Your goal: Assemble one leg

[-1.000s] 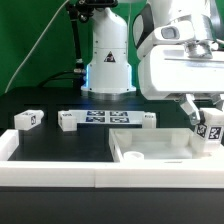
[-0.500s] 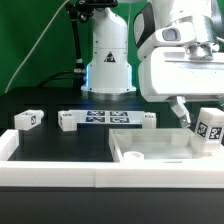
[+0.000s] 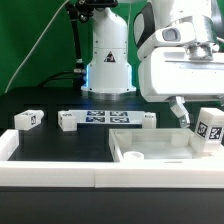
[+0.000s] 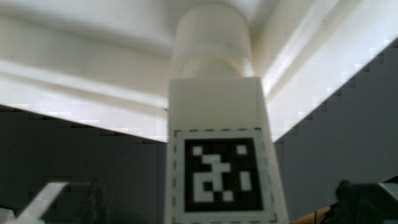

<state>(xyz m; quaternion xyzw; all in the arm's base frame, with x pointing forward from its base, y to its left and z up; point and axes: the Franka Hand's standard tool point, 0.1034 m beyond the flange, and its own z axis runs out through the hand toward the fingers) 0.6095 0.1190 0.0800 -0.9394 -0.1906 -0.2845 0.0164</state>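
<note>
A white leg (image 3: 208, 127) with a black-and-white tag stands slightly tilted at the near right corner of the white tabletop (image 3: 150, 152), at the exterior view's right. My gripper (image 3: 200, 118) is around it with the jaws spread. One finger (image 3: 181, 110) stands clear of the leg. In the wrist view the leg (image 4: 222, 150) runs down the middle, its round end set into the tabletop (image 4: 89, 70). The fingertips (image 4: 43, 201) sit far out on both sides and do not touch it. The gripper (image 4: 205, 200) is open.
Three more tagged legs lie on the black table: one (image 3: 28, 119) at the exterior view's left, one (image 3: 67, 121) and one (image 3: 148, 120) at the ends of the marker board (image 3: 108, 119). A white rail (image 3: 50, 176) runs along the front. The robot base (image 3: 108, 65) stands behind.
One second ago the fingers were closed on the leg. They have since spread apart and let it go. The leg now stands a little more tilted.
</note>
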